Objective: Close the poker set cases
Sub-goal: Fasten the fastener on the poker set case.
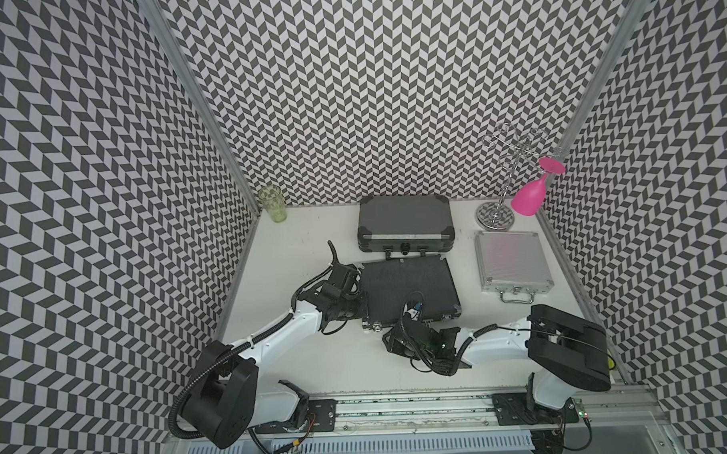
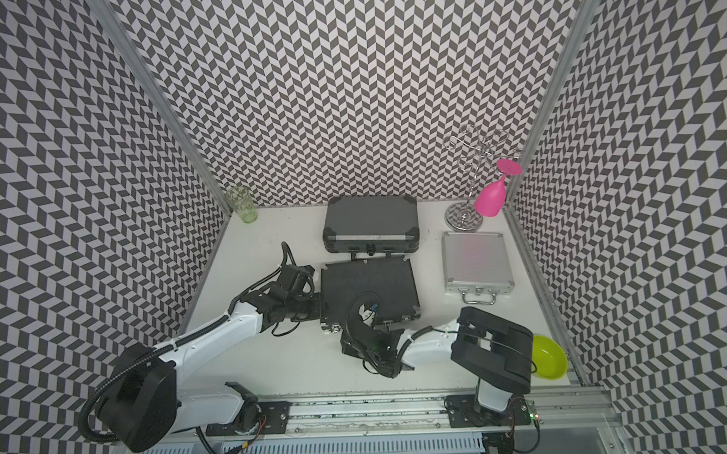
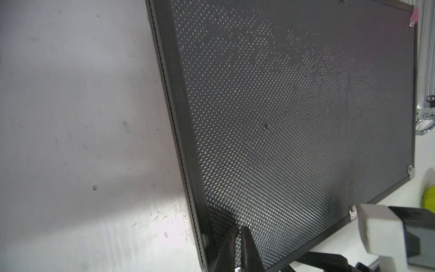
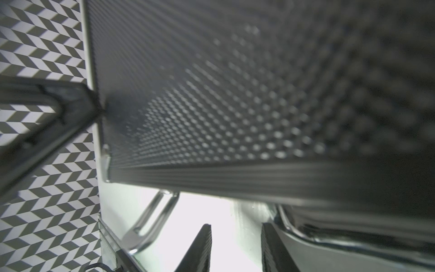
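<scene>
Poker set cases lie shut: dimpled black case (image 1: 409, 284) centre, ribbed grey case (image 1: 403, 218) above, silver aluminium case (image 1: 512, 260) right. Left jaws pressed together; right jaws spread.

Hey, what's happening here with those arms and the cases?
Two robot arms are at the flat black case in the middle of the table. The left gripper, shut, sits at its left edge; the right gripper, open, hovers at its front edge. That case looks closed, and so do the grey case and the silver case.
</scene>
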